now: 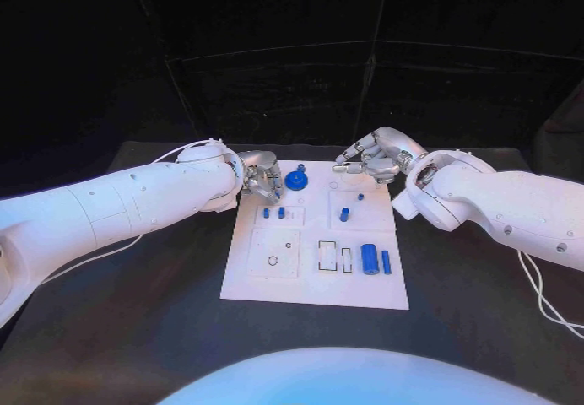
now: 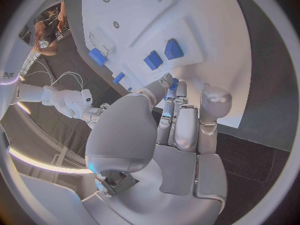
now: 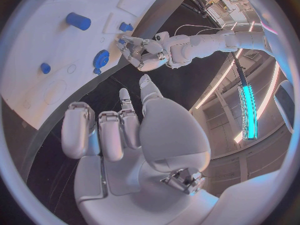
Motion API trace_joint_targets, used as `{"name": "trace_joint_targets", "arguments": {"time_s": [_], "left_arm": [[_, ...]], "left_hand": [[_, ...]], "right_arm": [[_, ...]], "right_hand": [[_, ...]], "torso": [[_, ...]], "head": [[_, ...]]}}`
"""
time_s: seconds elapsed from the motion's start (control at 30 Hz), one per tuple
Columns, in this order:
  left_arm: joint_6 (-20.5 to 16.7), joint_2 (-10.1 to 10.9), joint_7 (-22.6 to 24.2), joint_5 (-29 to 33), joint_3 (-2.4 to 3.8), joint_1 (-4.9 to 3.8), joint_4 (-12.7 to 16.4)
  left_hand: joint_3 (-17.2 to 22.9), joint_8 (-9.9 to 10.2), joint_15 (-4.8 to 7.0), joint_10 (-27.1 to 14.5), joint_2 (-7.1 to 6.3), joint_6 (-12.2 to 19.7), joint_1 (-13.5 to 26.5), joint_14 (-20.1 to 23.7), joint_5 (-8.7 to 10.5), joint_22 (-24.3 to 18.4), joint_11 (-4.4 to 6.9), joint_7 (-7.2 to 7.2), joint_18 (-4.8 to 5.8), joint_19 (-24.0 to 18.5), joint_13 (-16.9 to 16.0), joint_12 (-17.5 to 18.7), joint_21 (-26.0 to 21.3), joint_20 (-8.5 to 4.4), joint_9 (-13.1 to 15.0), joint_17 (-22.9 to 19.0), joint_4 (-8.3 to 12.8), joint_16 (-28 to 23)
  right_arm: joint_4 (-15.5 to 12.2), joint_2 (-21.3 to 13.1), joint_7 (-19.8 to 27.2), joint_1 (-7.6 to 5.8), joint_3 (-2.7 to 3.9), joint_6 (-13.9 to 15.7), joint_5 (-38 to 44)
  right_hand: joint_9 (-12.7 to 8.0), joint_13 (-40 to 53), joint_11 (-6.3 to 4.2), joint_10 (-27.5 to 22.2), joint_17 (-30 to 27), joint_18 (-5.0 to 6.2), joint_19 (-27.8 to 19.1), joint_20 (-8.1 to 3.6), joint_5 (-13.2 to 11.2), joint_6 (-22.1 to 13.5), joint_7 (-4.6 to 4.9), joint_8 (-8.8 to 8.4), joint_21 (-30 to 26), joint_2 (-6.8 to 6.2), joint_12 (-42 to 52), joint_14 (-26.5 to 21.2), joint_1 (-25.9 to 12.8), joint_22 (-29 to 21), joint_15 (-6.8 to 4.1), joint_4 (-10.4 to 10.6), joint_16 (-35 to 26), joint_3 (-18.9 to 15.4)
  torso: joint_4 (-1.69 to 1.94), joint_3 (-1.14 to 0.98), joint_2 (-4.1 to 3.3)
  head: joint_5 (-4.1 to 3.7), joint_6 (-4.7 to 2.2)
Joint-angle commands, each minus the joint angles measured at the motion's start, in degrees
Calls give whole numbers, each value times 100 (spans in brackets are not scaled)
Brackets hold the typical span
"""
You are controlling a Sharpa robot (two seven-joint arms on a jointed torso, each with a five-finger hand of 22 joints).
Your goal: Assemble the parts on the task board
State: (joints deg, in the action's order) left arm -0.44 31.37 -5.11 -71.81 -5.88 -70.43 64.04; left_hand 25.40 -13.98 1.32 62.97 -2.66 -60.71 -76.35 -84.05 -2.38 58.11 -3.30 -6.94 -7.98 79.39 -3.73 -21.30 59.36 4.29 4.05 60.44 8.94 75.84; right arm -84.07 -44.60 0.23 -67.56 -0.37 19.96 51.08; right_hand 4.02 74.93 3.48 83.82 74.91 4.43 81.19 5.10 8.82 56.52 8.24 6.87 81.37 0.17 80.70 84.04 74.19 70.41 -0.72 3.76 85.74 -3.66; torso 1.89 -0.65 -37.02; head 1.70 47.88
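A: Left hand (image 1: 258, 180) status?

B: At the far left corner of the board (image 1: 314, 287). Fingers pointed down beside the gear (image 1: 297, 180), a blue round part that sat just past the fingertips, toward the board's middle. Couldn't tell if it was pinching anything; the wrist view had the fingers together over the board edge, with something blue just behind the fingertips, contact hidden.

A: Right hand (image 1: 375, 158)?

B: Hovered past the far right corner, fingers loosely curled and apart, nothing in it. Open, I'd say.

A: Where were the parts?

B: Two small pegs (image 1: 274, 213) just near-side of the left hand. One peg (image 1: 346, 213) in the right-hand block, a small one (image 1: 360, 197) beyond it. Two long cylinders (image 1: 376, 259) lay at the near right, well away from both hands.

A: Axis on those?

B: Both lay flat, long axis running near-to-far along the board, side by side.

A: Which hand goes next?

B: My guess: left, on the gear. It was closest, nearly touching. The right hand was nearer the cylinders' side but would have to pull back toward the robot to reach them.

A: Risk?

B: Small pegs close under the left hand, easy to knock.
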Motion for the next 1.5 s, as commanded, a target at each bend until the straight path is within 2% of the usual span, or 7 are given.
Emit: {"name": "trace_joint_targets", "arguments": {"time_s": [0.03, 0.43, 0.7, 1.03, 1.37, 1.5], "left_arm": [[-118, -12, -1, 15, -1, 2, 22], [-197, -19, -23, 15, -1, 2, 22], [-88, -49, -82, 15, -1, 2, 1], [212, -75, -255, 15, -1, 0, -37], [267, -79, -277, 15, -1, 0, -39], [216, -76, -264, 15, -1, 0, -45]], "left_hand": [[37, 19, 17, 47, -11, -45, 32, -66, -32, 5, 7, -15, 98, 42, -6, 29, 19, -3, 9, -3, -9, 2], [48, 24, 19, 57, -3, -54, 23, -65, -33, 7, 8, -17, 97, 39, -8, 38, 19, -4, 10, -6, -1, 1], [51, 33, 18, 54, -7, -49, 25, -64, -32, 6, 4, -21, 96, 37, -7, 50, 17, -4, 9, -11, 3, 0], [37, 177, -33, -63, -67, 77, 107, -36, -31, -30, -62, -73, 92, -15, 2, 215, -39, 27, -20, -86, 7, -30], [12, 257, -70, -190, -127, 139, 146, -17, -31, -38, -107, -97, 90, -45, 7, 336, -61, 57, -23, -133, 24, -44], [0, 418, -106, -354, -183, 371, 182, -2, -31, -69, -154, -129, 84, -74, 18, 467, -102, 86, -50, -174, 35, -58]], "right_arm": [[-2, 8, 47, -10, 3, -37, 5], [3, 10, 32, -10, 3, -70, 5], [9, 17, 18, -10, 3, -98, 5], [14, 18, 5, -10, 3, -121, 5], [17, 18, 4, -10, 3, -129, 5], [20, 20, 6, -10, 3, -129, 5]], "right_hand": [[-4, 676, -12, -14, 632, -44, -20, 2, 36, -34, 2, 36, -28, 63, -16, 407, -2, -4, -25, -8, -24, -36], [-4, 676, -12, -14, 632, -44, -20, 2, 36, -34, 2, 36, -28, 63, -16, 407, -2, -4, -25, -8, -24, -36], [-4, 676, -12, -14, 632, -44, -20, 2, 36, -34, 2, 36, -28, 63, -16, 407, -2, -4, -25, -8, -24, -36], [-4, 672, -12, -16, 629, -42, -24, 1, 36, -36, 2, 38, -33, 68, -19, 406, -2, -13, -25, -3, -26, -45], [-4, 670, -12, -18, 624, -42, -26, 1, 35, -36, 2, 38, -35, 68, -22, 405, -2, -17, -25, -2, -29, -47], [-4, 666, -11, -21, 613, -40, -29, 1, 34, -38, 2, 38, -38, 69, -26, 403, -3, -24, -25, 0, -35, -51]], "torso": [[1, 2, -1], [0, -1, -1], [-1, -3, 0], [3, -1, -1], [4, -1, 1], [4, -1, 1]], "head": [[-5, 4], [-2, 3], [-9, 14], [-17, 18], [-18, 20], [-19, 17]]}}
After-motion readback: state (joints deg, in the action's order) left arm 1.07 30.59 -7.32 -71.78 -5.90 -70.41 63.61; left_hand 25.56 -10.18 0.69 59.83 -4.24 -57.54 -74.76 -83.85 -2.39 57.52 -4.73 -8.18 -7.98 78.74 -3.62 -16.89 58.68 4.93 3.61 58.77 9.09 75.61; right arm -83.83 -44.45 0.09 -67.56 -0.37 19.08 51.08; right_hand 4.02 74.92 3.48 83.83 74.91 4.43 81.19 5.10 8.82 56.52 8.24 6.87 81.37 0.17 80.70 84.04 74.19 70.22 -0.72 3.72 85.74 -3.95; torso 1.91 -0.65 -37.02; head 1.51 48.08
